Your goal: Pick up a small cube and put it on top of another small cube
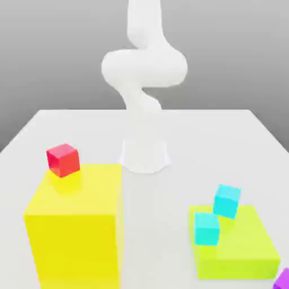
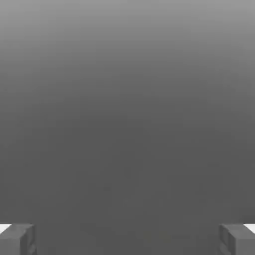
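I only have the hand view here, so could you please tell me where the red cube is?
Observer: The red cube appears at the far end of the yellow block's top.
Operator: Thank you. Which colour has two cubes?
Observer: Cyan: two cyan cubes appear by the low green block.
Operator: Is there another small thing nearby?
Observer: Yes, a purple piece, cut off at the exterior view's lower right corner.
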Controlling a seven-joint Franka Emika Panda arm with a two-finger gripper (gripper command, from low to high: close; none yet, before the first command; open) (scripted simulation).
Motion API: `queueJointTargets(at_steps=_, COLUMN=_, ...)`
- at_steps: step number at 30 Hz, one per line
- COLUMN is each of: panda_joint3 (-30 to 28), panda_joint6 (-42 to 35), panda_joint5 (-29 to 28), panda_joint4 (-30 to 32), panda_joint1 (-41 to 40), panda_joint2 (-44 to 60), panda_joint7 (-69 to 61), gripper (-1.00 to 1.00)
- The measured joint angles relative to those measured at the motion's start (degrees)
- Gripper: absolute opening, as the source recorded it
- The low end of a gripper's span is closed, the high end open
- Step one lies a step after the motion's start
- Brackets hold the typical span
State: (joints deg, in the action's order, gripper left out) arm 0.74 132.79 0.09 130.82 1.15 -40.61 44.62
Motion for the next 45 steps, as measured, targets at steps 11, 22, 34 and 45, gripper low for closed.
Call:
queueJointTargets(at_steps=11, panda_joint3=3.94, panda_joint6=4.3, panda_joint5=-0.53, panda_joint4=-4.33, panda_joint1=4.93, panda_joint2=23.16, panda_joint7=-4.77, gripper=0.0)
queueJointTargets(at_steps=22, panda_joint3=7.92, panda_joint6=8.5, panda_joint5=-3.88, panda_joint4=-8.6, panda_joint1=10.55, panda_joint2=46.11, panda_joint7=-7.49, gripper=0.0)
queueJointTargets(at_steps=34, panda_joint3=9.14, panda_joint6=14.85, panda_joint5=-9.56, panda_joint4=-13.45, panda_joint1=16.93, panda_joint2=71.34, panda_joint7=-8.41, gripper=0.0)
queueJointTargets(at_steps=45, panda_joint3=8.76, panda_joint6=15.77, panda_joint5=-9.67, panda_joint4=-13.77, panda_joint1=17.42, panda_joint2=72.85, panda_joint7=-8.44, gripper=-1.0)
